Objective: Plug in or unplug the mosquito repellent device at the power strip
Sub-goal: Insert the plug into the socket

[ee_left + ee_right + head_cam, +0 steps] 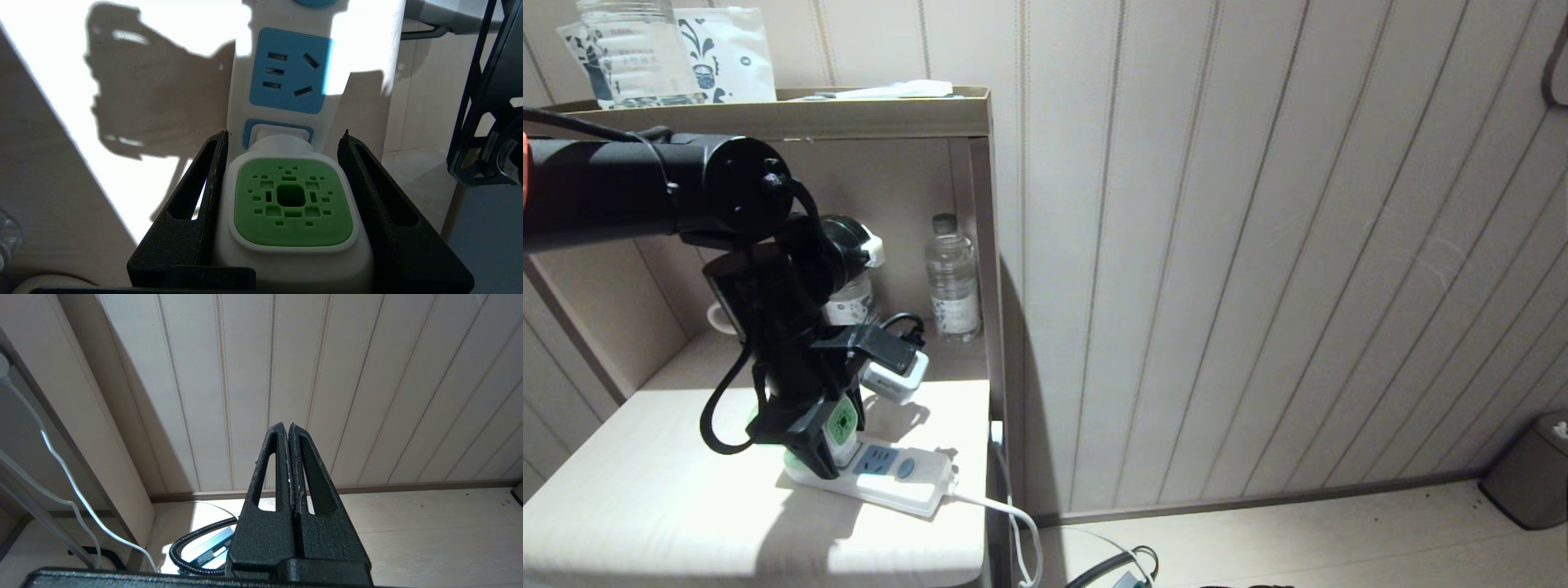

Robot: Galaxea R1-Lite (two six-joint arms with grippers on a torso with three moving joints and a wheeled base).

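Note:
The mosquito repellent device shows its white rounded-square head with a green perforated centre. It stands plugged into a socket of the white power strip, beside a free blue socket. In the head view the device sits on the strip, which lies near the table's front right corner. My left gripper reaches down over it, its black fingers pressed against both sides of the white head. The green liquid bottle is hidden. Over the floor, my right gripper is shut and empty.
The strip's white cable drops off the table's right edge. A clear water bottle stands at the back of the shelf, against the side panel. A mug peeks out behind my left arm. A bin is on the floor.

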